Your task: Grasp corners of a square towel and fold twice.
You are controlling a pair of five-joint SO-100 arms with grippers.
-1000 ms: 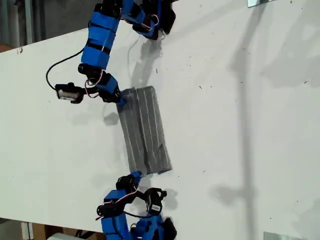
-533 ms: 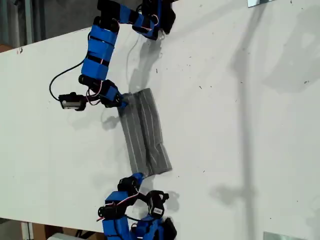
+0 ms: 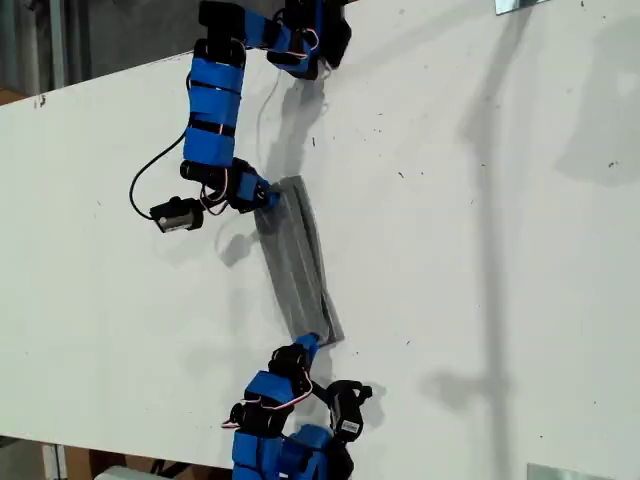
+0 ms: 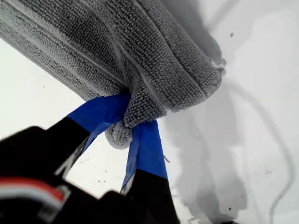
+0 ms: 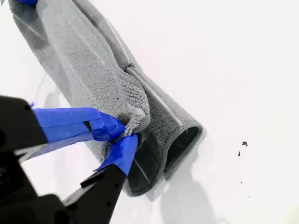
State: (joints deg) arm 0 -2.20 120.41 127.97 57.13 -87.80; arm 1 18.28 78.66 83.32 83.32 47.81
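Grey towel (image 3: 298, 265) narrower than before, both pincers (image 4: 128, 122) (image 5: 122, 132) pinching its corners.

A lab or workshop: bare white table (image 3: 500, 250), scuffed, under blue robot arms (image 3: 215, 110)

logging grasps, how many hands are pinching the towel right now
2: my first hand and my second hand each pinch one end of the towel, at opposite ends in the exterior view.
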